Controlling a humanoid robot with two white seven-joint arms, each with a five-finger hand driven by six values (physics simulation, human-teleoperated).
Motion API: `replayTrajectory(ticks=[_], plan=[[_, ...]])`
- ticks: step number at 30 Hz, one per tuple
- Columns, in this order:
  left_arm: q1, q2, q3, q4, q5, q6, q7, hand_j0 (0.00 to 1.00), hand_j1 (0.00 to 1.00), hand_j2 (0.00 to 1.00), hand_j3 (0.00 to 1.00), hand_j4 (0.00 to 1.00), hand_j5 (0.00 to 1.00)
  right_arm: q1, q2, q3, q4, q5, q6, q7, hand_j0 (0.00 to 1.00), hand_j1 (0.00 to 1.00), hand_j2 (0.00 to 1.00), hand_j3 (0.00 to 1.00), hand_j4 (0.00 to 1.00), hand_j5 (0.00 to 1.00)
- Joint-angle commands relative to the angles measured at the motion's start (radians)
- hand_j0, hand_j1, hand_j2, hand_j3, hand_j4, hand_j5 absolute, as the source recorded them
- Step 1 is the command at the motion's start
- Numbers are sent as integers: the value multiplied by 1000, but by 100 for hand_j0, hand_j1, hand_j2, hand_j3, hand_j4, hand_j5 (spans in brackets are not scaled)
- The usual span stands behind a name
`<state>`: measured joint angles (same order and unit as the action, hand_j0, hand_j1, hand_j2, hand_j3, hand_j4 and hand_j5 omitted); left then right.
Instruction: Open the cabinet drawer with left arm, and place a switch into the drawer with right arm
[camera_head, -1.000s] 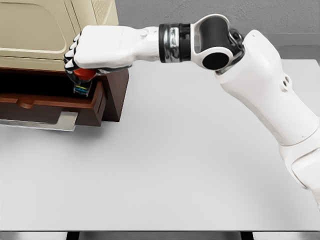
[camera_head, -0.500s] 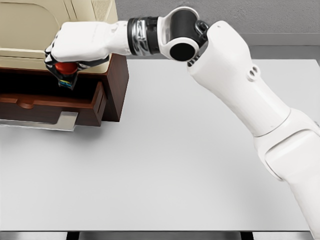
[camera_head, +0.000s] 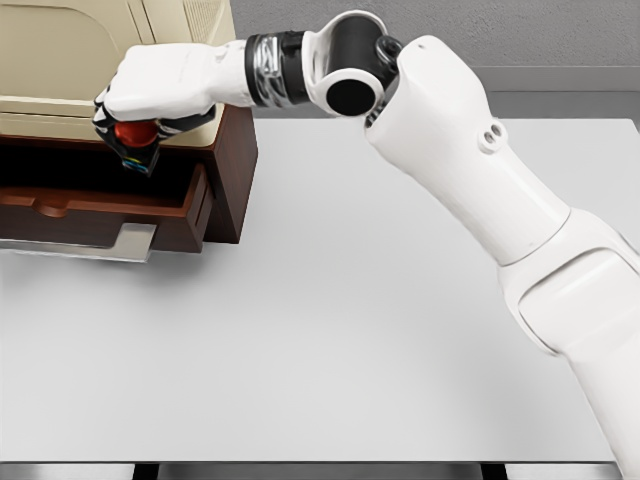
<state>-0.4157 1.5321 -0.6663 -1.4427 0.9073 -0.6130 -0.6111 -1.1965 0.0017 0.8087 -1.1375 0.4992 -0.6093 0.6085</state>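
My right hand reaches across to the upper left, its fingers curled around a switch with a red round button and a dark base with blue-yellow marks. The hand holds it over the open brown drawer of the cabinet, above the drawer's dark inside, right of its middle. The drawer stands pulled out toward me, with a scooped handle on its front. The left arm does not show.
A cream-coloured appliance sits on top of the cabinet, just behind my hand. A grey flat plate lies under the drawer's front. The white table spreads to the right and front.
My right hand carried the switch leftward from the drawer's right end to further over its inside. In the last half second it barely shifted.
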Motion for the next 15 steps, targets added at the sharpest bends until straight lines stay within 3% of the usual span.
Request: replayTrajectory(ticks=[1, 8, 10, 11, 12, 15], plan=[[0, 2, 2, 1, 8, 2, 0, 92, 92, 92, 92, 92, 92, 0, -2, 18, 12, 32, -2, 2, 45, 45, 45, 45, 45, 45], [0, 0, 2, -1, 8, 2, 0, 92, 92, 92, 92, 92, 92, -8, -2, 21, 12, 32, -2, 2, 46, 46, 46, 46, 46, 46], [0, 0, 2, 1, 8, 2, 0, 92, 92, 92, 92, 92, 92, -8, -2, 21, 12, 45, -2, 2, 56, 56, 56, 56, 56, 56], [0, 0, 2, -1, 8, 2, 0, 92, 92, 92, 92, 92, 92, -8, -2, 21, 12, 82, -2, 2, 72, 72, 72, 72, 72, 72], [0, 0, 2, 1, 8, 2, 0, 92, 92, 92, 92, 92, 92, -8, -2, 23, 9, 117, -2, 2, 100, 100, 100, 100, 100, 100], [0, 0, 2, 1, 8, 2, 0, 92, 92, 92, 92, 92, 92, -8, -2, 46, 5, 124, -2, 2, 100, 100, 100, 100, 100, 100]])
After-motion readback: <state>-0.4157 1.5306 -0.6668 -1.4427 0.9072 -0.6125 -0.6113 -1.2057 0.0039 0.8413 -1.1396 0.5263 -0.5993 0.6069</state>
